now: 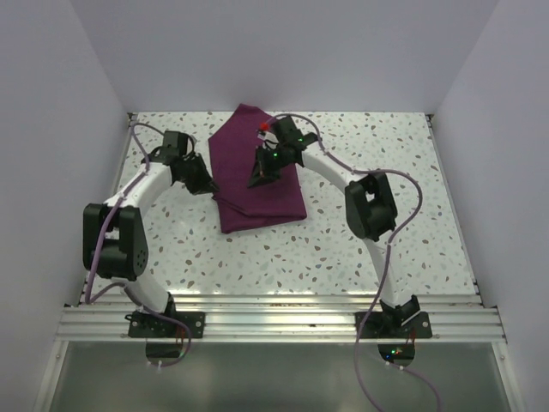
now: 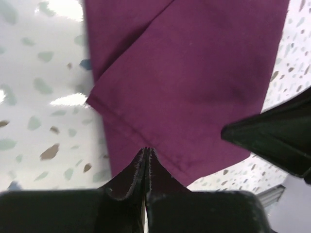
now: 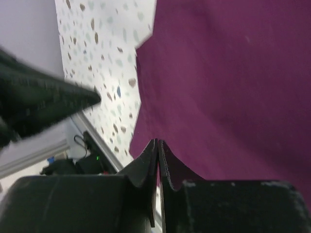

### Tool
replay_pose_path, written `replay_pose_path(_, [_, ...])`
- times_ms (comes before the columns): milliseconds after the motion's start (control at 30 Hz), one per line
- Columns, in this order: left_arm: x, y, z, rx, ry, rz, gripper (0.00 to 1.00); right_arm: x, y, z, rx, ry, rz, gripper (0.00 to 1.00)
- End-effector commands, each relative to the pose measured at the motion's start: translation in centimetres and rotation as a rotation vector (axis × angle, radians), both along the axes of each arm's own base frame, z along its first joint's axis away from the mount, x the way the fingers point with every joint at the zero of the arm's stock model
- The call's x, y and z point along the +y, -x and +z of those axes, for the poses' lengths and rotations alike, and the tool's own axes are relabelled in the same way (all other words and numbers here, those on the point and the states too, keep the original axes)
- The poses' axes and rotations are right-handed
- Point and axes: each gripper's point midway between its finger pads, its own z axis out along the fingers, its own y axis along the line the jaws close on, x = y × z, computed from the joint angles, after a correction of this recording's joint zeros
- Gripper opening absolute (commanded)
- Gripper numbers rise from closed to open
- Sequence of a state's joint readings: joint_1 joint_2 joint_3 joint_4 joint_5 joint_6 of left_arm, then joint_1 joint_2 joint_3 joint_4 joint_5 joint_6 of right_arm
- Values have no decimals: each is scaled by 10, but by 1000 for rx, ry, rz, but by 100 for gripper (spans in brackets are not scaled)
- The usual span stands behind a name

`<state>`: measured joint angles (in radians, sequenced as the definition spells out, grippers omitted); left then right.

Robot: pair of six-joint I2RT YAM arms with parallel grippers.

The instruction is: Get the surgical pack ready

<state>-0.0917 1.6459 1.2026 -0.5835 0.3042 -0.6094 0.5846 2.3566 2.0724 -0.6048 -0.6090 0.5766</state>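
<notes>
The left end effector has its two fingers pressed together. The tips are just over the near-left edge of the surgical pack. I see no cloth between them, so it seems to hold nothing. The right end effector also has its fingers together at the tips. It is low over the middle of the purple cloth, but I cannot tell if a thin layer is pinched there.

The pack lies on the speckled counter, between the two arms and toward the far side. It is folded to a rough rectangle, and one pointed flap sticks out at the far end.

In my judgement the fold is not finished, because this flap must be brought in.

- **Holding the bundle:** one end effector should press flat on the middle of the bundle, so that the layers already folded do not slide.
- **Gripping the flap:** the other end effector should open only a little and take the flap near its tip. It should catch the top layer alone.
- **Making the fold:** lift the flap low and draw it slowly toward the near side, laying it square to the edges.
- **Letting go:** release only when the cloth rests flat.

The two end effectors are near each other above the cloth, so they should move one at a time.
</notes>
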Motion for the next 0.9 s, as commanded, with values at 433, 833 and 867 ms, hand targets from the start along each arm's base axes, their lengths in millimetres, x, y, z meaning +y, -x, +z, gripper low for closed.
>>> replay_pose_path(433, [-35, -29, -53, 117, 202, -45, 0, -42, 65, 4, 176, -276, 130, 4])
replay_pose_path(833, [-24, -20, -48, 100, 129, -60, 0, -100, 71, -5, 191, -270, 51, 5])
replay_pose_path(867, [-23, -19, -47, 102, 122, -64, 0, -107, 68, -7, 191, -273, 34, 5])
